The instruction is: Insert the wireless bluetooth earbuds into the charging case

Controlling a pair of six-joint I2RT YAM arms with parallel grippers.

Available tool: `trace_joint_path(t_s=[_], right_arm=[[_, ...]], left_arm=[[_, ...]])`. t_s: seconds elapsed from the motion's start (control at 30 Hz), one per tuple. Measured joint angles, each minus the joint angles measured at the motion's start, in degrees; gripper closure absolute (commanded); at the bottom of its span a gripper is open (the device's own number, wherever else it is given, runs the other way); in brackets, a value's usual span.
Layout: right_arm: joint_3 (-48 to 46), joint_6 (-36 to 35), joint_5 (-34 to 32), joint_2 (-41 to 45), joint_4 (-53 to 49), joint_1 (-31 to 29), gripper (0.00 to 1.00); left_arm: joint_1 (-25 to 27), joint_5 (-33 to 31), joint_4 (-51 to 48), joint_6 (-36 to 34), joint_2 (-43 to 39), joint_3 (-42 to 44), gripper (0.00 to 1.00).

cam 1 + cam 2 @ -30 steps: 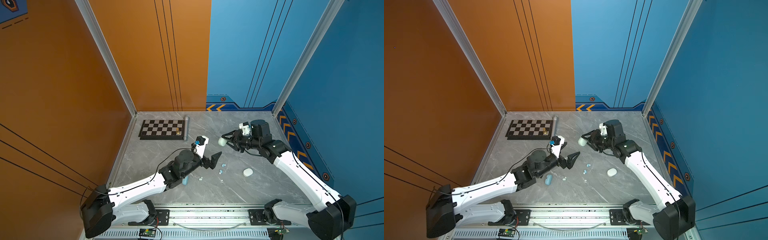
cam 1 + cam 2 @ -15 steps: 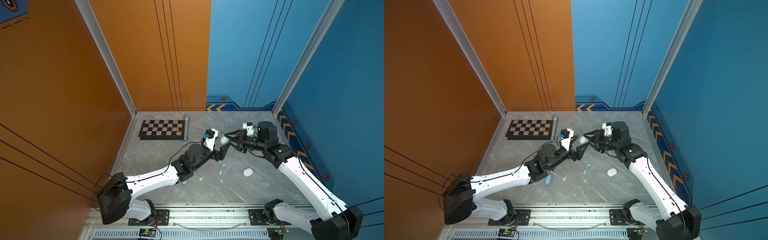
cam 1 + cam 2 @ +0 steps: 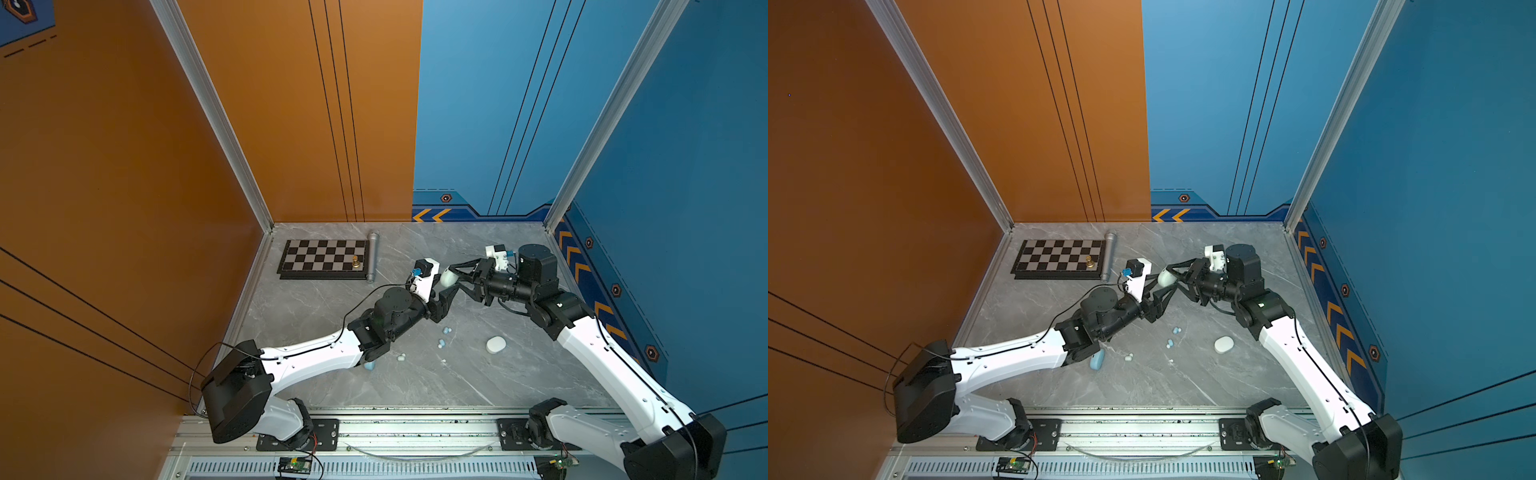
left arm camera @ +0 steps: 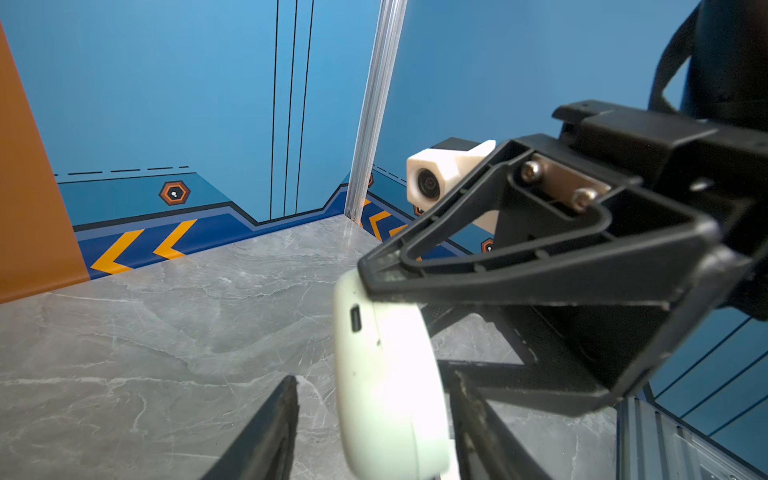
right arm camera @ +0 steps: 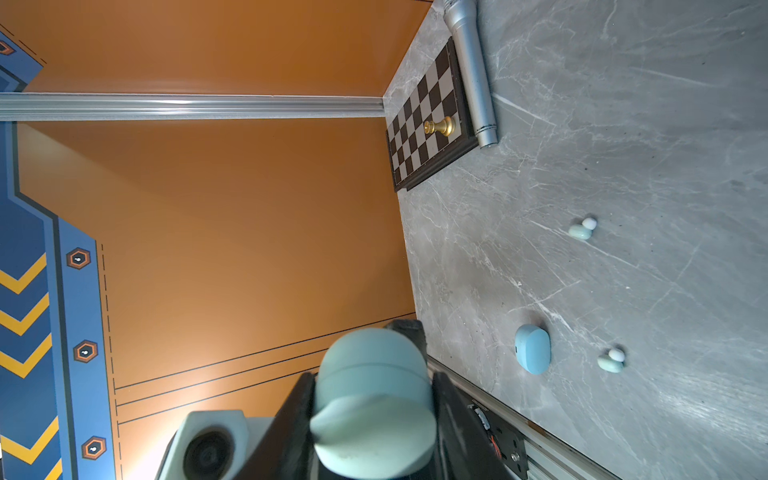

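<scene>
A pale mint charging case [image 3: 448,277] [image 3: 1167,277] hangs shut above the table, and my right gripper [image 3: 454,277] [image 5: 374,376] is shut on it [image 5: 374,399]. My left gripper [image 3: 444,286] [image 4: 374,378] has come up from the opposite side. Its jaws stand on either side of the case [image 4: 386,374], with a gap still showing at one finger [image 4: 286,399]. Earbuds lie loose on the table: pale blue ones [image 3: 446,331] [image 3: 441,343] and two mint and white ones [image 3: 401,357]. Two mint and white buds [image 5: 582,229] [image 5: 611,360] show in the right wrist view.
A blue case [image 3: 1096,360] lies half under my left forearm, and a white case [image 3: 496,344] lies nearer my right arm. A chessboard [image 3: 324,259] with a gold pawn [image 3: 355,262] and a silver cylinder [image 3: 372,257] sit at the back left. Walls close three sides.
My left arm moved in to the case in my right gripper, and its jaws narrowed around it. The right gripper kept its grip and shifted slightly.
</scene>
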State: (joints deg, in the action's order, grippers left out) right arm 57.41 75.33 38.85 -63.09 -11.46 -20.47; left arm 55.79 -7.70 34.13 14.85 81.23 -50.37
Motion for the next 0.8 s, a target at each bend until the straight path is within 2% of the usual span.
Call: trace_joint_path(t_s=[0.2,0.27,0.57,0.67,0.73,0.8], right_arm=[[-1.05,0.59,0.24,0.11,0.57,0.17,0.72],[-1.18,0.63,0.24,0.11,0.57,0.17,0.72],[-1.27,0.76,0.22,0.26,1.22,0.57,0.7],[-1.33,0.79,0.5,0.31,1.68,0.79,0.59],[-1.46,0.61,1.62,0.31,2.21,1.36,0.45],[-1.46,-0.17,2.89,0.31,2.62,2.19,0.4]], left_arm=[[-0.28,0.0,0.0,-0.22,0.02,-0.55,0.51],[-0.28,0.0,0.0,-0.22,0.07,-1.01,0.55],[-0.37,0.09,1.07,1.27,1.29,-2.05,0.85],[-0.37,0.15,1.25,1.2,1.29,-2.12,0.92],[-0.37,0.39,1.36,1.01,1.29,-2.14,0.94],[-0.63,0.79,0.48,0.59,1.07,-2.14,0.97]])
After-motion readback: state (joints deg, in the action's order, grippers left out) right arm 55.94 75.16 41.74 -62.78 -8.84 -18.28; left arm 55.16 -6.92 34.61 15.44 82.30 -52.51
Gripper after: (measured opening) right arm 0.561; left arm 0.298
